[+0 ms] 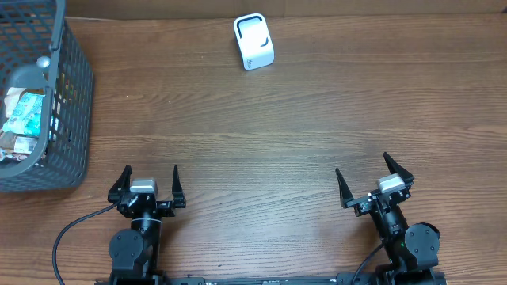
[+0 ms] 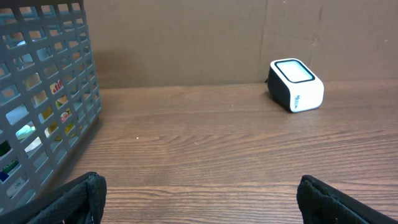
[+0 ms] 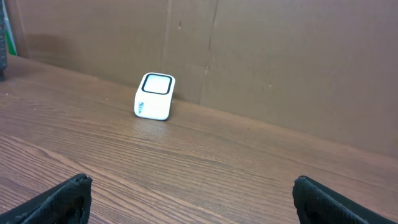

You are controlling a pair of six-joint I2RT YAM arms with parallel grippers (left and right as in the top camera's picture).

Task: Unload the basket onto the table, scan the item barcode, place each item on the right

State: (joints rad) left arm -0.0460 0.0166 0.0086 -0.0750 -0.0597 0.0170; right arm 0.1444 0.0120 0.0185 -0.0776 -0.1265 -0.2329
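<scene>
Left gripper [image 1: 150,169] and right gripper [image 1: 362,164] rest nearest, jaws spread wide and empty. White barcode scanner [image 1: 253,41] stands far back; grey basket [image 1: 75,87] holds packets [image 1: 24,115] at left.

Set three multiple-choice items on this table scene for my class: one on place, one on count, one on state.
1. Where does the grey plastic mesh basket stand on the brown wooden table? A far left; B centre; C far right.
2. How many small white box-shaped scanners are on the table? A none; B one; C three.
3. The left gripper and right gripper are: A both shut on a packet; B one open, one shut; C both open, empty.
Answers: 1 A, it sits at the overhead view's left edge; 2 B, only one scanner shows; 3 C, both stand spread wide with nothing between.
</scene>
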